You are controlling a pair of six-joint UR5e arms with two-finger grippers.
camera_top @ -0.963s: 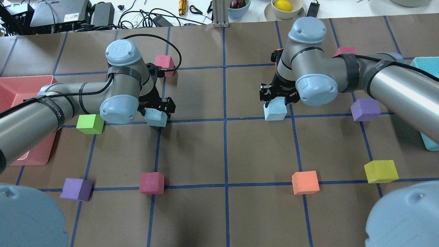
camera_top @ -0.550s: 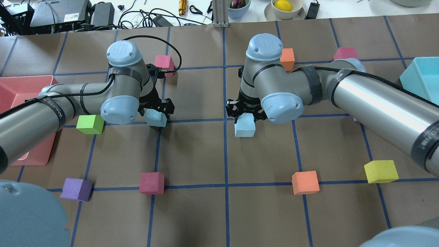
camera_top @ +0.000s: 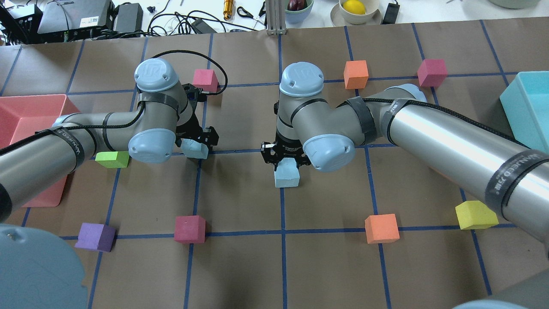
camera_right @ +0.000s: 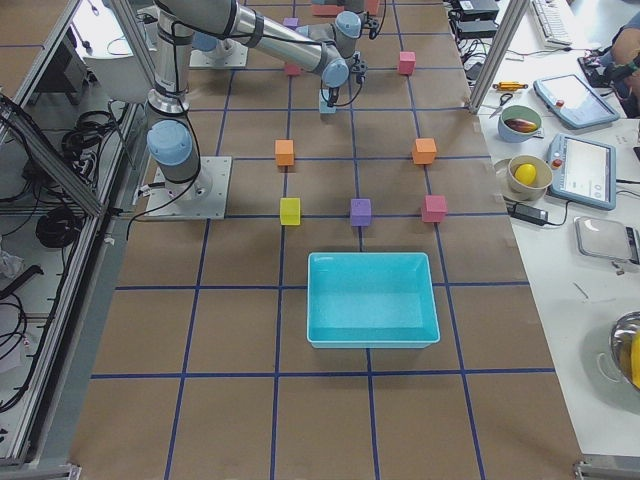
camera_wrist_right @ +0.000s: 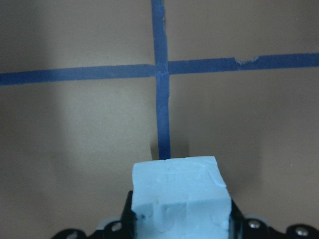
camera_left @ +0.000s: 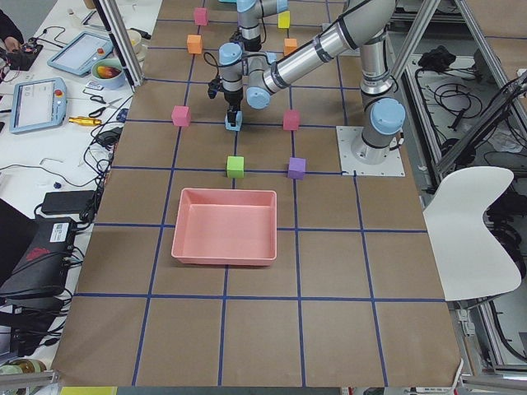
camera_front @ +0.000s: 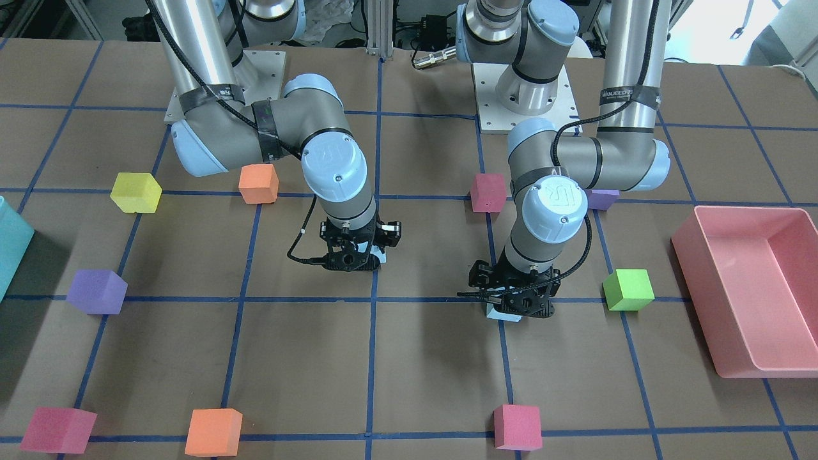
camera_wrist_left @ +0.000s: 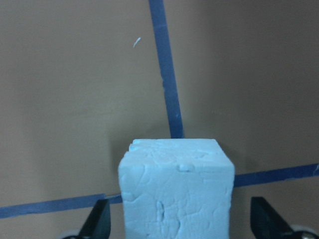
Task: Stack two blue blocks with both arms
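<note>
Brown paper with a blue tape grid covers the desk [camera_top: 240, 266]. Nearest us in the overhead view, four cubes lie along one tape line: a purple cube [camera_top: 95, 236], a near magenta cube [camera_top: 189, 228], a near orange cube [camera_top: 381, 228] and a yellow cube [camera_top: 475, 214], whose far corner the right arm [camera_top: 429, 128] hides.

Further in, the right tool [camera_top: 286, 165] points down over the middle tape line, just on the near side of a crossing. It is pinching the right block [camera_top: 286, 177], a pale blue foam cube. In the right wrist view we see its fingers [camera_wrist_right: 129, 219] pressed flat against the cube's two sides. We cannot tell how far the cube is off the paper.

Well apart from it, on our left, the left tool [camera_top: 195, 143] hangs over the left block [camera_top: 195, 149], which sits on a tape crossing. In the left wrist view we see the fingers [camera_wrist_left: 99, 221] spread, one on each side of the cube with a gap between each and the foam, so this tool straddles the block without gripping it.

A green cube [camera_top: 112, 158] shows partly under the left arm [camera_top: 43, 150]. A pink bin [camera_top: 25, 111] stands at the left edge and a teal bin [camera_top: 525, 107] at the right edge.

Farthest back lie a pink cube [camera_top: 204, 79], a far orange cube [camera_top: 356, 74] and a far magenta cube [camera_top: 432, 72].
</note>
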